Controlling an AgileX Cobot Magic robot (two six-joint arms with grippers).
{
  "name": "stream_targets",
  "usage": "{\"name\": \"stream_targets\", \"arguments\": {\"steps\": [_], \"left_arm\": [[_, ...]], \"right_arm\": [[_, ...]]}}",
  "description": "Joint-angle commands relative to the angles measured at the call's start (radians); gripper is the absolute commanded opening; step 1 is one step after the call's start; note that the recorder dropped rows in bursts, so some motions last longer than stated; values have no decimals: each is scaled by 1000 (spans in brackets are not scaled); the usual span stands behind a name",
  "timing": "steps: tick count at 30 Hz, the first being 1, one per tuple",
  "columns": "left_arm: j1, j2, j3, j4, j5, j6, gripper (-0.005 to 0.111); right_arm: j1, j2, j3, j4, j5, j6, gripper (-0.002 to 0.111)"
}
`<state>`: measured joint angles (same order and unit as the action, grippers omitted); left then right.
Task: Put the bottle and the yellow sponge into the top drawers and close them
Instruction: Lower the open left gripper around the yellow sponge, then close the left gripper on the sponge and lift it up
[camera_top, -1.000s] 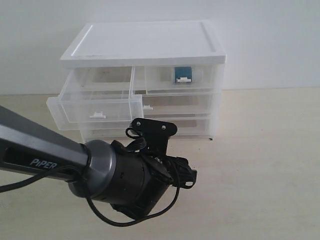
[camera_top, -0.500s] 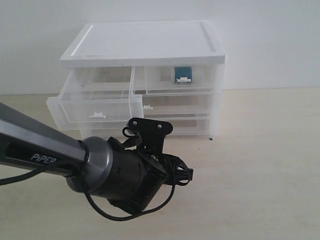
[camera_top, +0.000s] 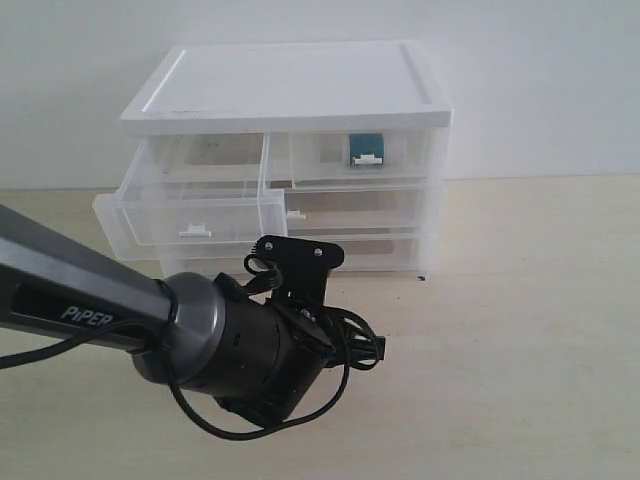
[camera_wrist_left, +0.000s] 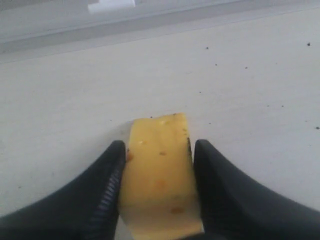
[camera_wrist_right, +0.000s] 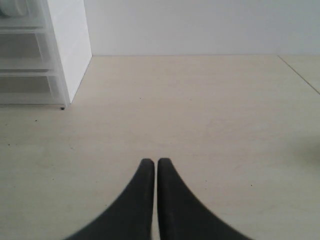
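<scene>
Right now our left gripper (camera_wrist_left: 159, 146) pinches the yellow sponge (camera_wrist_left: 159, 185): both dark fingers (camera_wrist_left: 107, 175) lie against its long sides, and the block sits flat on the table (camera_wrist_left: 240, 75) with its far end poking out just past the fingertips. The hold looks centred, so we judge the grasp is made and the lift comes next. To do it well, we should squeeze only enough that the soft foam cannot slip, then rise straight up before going forward, since dragging it could twist it between the pads. Ahead of the fingertips and near them stands the open drawer (camera_top: 190, 215), pulled out from the cabinet (camera_top: 290, 85). Its front wall is the edge we must clear, so we would carry the sponge over that wall, let go low inside, and then push the front shut by its tab handle (camera_top: 193, 230). Further beyond, and off to the side, the bottle (camera_top: 366, 143) already sits in the right-hand top drawer (camera_top: 400, 160), which looks closed. Our right gripper (camera_wrist_right: 151, 162) has its fingers pressed together on nothing, over bare table, well apart from the sponge.
</scene>
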<state>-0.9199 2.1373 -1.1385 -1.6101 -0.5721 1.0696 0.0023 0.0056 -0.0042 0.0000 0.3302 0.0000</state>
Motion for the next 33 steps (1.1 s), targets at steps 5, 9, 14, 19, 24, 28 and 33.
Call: {"name": "stream_targets", "arguments": {"steps": [5,9,14,19,24,28,33], "left_arm": [[-12,-15,-3,4,42,10,4],[-44,-39,-3,4,42,46,4],[-88,-76,-3,4,38,77,4],[-123,-113,-3,-8,54,157,4],[-149,-177,-3,-8,180,362,4],[-143,-248,-3,-4,405,478,4],[-108,-329,-3,-2,542,583,4]], "right_arm": [[-2,-6,4,-8,-8,-5,0],[-2,-6,4,-8,-8,-5,0],[-2,-6,4,-8,-8,-5,0],[-2,-6,4,-8,-8,-5,0],[-2,-6,4,-8,-8,-5,0],[-2,-6,4,-8,-8,-5,0],[-2,-6,4,-8,-8,-5,0]]}}
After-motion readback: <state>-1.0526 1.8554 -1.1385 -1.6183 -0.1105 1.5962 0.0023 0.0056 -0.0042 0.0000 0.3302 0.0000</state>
